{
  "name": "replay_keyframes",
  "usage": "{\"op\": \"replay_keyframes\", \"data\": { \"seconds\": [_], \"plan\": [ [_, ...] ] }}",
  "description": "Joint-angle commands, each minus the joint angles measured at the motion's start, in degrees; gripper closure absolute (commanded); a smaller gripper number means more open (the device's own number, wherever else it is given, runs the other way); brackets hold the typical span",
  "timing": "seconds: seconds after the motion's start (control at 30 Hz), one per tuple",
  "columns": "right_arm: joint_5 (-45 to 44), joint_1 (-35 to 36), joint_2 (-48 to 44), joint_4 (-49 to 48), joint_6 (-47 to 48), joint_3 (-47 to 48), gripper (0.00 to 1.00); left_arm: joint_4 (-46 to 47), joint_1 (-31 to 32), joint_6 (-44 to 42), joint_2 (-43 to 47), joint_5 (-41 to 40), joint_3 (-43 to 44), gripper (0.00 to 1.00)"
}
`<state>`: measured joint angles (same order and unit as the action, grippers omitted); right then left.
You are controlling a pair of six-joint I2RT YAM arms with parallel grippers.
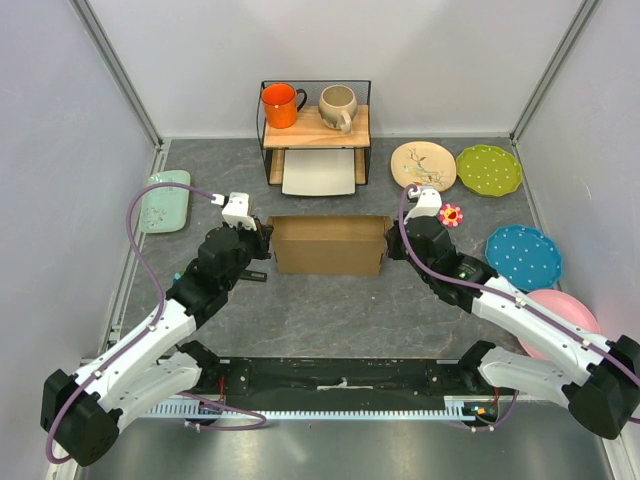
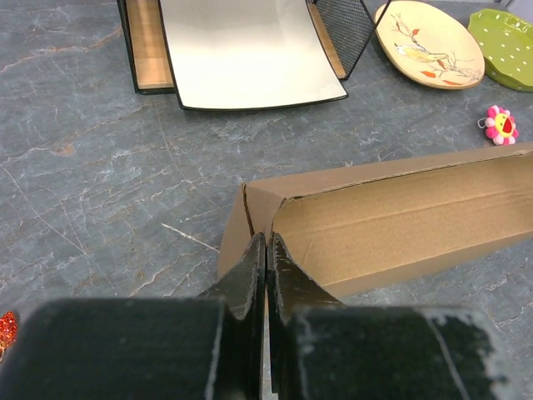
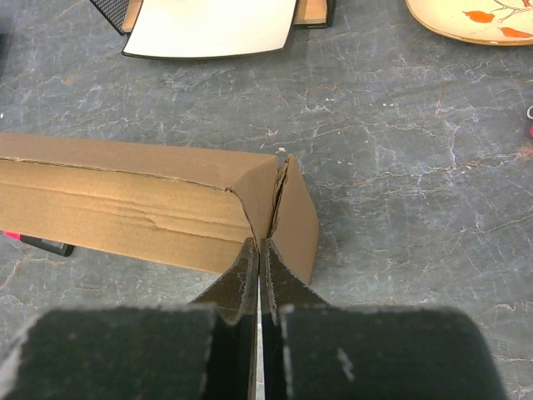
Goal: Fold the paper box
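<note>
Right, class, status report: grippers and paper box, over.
Left gripper shut at left end of paper box. Right gripper shut at its right end. Nothing blocking either.

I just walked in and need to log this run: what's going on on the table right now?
Two robot arms are working on the brown paper box, which already stands as a long, low box on the table. The left hand is at its left end and the right hand at its right end. Both are shut, with their tips against the box ends. Whether either hand has cardboard pinched is unclear.
</note>
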<state>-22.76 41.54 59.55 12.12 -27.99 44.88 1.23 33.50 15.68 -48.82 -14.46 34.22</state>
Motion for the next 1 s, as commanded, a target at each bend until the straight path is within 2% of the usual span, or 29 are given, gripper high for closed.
{"op": "replay_keyframes", "data": {
  "seconds": [0.0,0.1,0.13,0.43,0.53,0.77,0.97],
  "plan": [
    [-3.86,-0.32,0.58,9.85,1.18,-1.92,1.00,2.37,-0.10,1.37,0.21,-0.57,-0.64,0.98],
    [-4.39,-0.32,-0.31,10.12,0.48,1.16,0.85,2.28,-0.10,1.37,0.39,-0.57,-0.55,0.98],
    [-4.74,-0.32,-0.48,10.12,0.30,1.95,0.77,2.28,-0.10,1.37,0.30,-0.57,-0.55,0.98],
    [-5.10,-0.32,-0.75,8.27,0.92,7.59,0.57,2.46,-0.10,0.84,0.21,-0.66,0.06,0.98],
    [-5.10,-0.23,-0.40,7.83,1.44,8.55,0.53,2.46,-0.10,0.75,0.13,-0.66,0.24,0.98],
    [-4.48,-0.32,1.44,5.99,2.41,9.61,0.52,2.46,-0.10,0.93,-0.14,-0.57,0.32,0.98],
    [-3.25,-0.32,2.24,5.55,2.59,9.17,0.76,2.46,-0.10,0.93,0.04,-0.57,0.06,0.98]
  ]
}}
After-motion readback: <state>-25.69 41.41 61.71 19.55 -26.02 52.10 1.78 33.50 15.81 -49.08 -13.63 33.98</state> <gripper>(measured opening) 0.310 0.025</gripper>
